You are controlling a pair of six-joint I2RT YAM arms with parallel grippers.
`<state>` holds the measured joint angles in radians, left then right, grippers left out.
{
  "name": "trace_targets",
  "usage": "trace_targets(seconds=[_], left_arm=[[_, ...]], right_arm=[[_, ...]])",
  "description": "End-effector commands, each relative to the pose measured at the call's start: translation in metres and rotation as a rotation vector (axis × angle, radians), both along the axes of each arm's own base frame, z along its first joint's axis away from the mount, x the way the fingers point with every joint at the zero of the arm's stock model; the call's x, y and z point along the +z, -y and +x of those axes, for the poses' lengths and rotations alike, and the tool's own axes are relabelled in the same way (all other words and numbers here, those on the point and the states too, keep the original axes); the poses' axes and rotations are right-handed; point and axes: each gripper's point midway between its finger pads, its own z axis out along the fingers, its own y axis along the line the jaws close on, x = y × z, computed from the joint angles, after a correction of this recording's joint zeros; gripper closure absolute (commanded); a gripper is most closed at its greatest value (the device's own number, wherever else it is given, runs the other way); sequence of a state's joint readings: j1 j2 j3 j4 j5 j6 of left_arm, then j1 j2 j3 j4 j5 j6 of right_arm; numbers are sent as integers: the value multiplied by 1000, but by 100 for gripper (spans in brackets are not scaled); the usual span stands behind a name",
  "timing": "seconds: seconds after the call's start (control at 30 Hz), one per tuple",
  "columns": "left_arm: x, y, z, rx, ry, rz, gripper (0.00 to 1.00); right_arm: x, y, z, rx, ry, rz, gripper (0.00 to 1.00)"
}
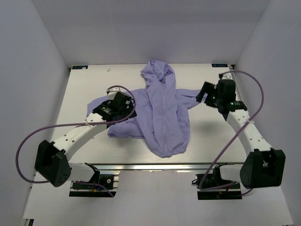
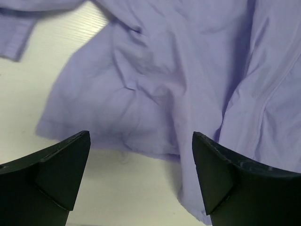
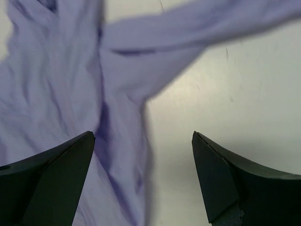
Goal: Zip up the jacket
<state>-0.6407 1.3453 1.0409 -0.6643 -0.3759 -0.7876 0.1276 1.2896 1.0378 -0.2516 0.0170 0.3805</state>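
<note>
Jacket [image 1: 162,117] fabric, soft and limp (it will likely bunch if tugged), sprawls on the bench [image 1: 89,77] beneath the empty, spread left hand [image 2: 141,141] and partly under the equally empty, spread right hand [image 3: 143,141], best pinched at the hem [image 1: 167,151] beside the zipper [image 1: 162,108].

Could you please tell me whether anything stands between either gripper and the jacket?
Nothing visible does. The left gripper and right gripper are both open close to the jacket, and each wrist view shows only its fabric and bare table beyond the fingers.
</note>
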Motion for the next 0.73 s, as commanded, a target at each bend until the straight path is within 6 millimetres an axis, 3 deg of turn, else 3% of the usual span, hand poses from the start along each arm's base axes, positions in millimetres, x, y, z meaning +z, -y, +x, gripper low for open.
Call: trace_targets(seconds=[0.0, 0.1, 0.23, 0.7], left_arm=[[47, -40, -4, 134, 63, -27, 2], [49, -60, -7, 182, 43, -65, 2], [42, -52, -9, 135, 37, -108, 2], [53, -71, -19, 166, 103, -82, 2]], right_arm=[[-18, 17, -44, -47, -97, -62, 11], [-9, 24, -58, -93, -43, -51, 11], [7, 34, -71, -124, 18, -74, 11], [9, 33, -80, -115, 37, -68, 11]])
